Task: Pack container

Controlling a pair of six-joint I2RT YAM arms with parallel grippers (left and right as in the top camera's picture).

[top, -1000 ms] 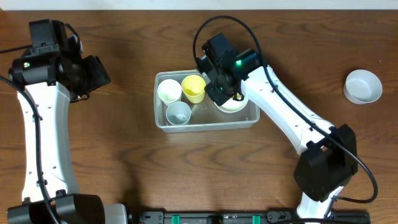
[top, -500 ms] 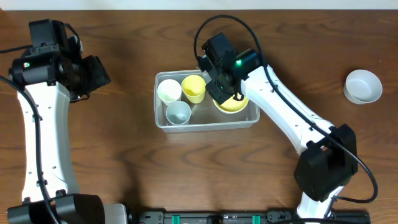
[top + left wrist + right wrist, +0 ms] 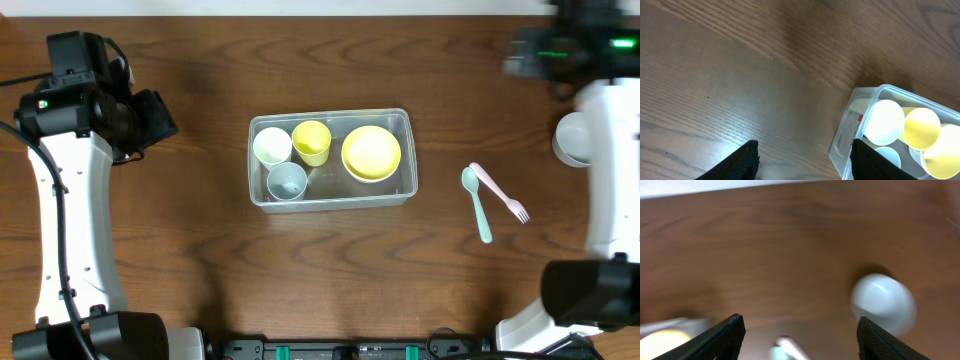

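Note:
The clear container (image 3: 331,201) sits mid-table and holds a white cup (image 3: 272,146), a yellow cup (image 3: 311,142), a pale blue cup (image 3: 287,182) and a yellow bowl (image 3: 371,152). My left gripper (image 3: 158,117) hovers well to the container's left, open and empty. In its wrist view (image 3: 804,161) the container's corner (image 3: 845,141) lies beside the right finger. The right arm is a blur at the top right. My right gripper (image 3: 800,341) is open with nothing between its fingers, above bare wood near a white bowl (image 3: 883,303).
A white bowl (image 3: 570,140) stands at the far right, partly behind the right arm. A teal spoon (image 3: 478,204) and a pink fork (image 3: 500,192) lie side by side on the table to the right of the container.
My right gripper opened, left the yellow bowl in the container and swung away to the top right. The spoon and fork now show. The left arm has not moved.

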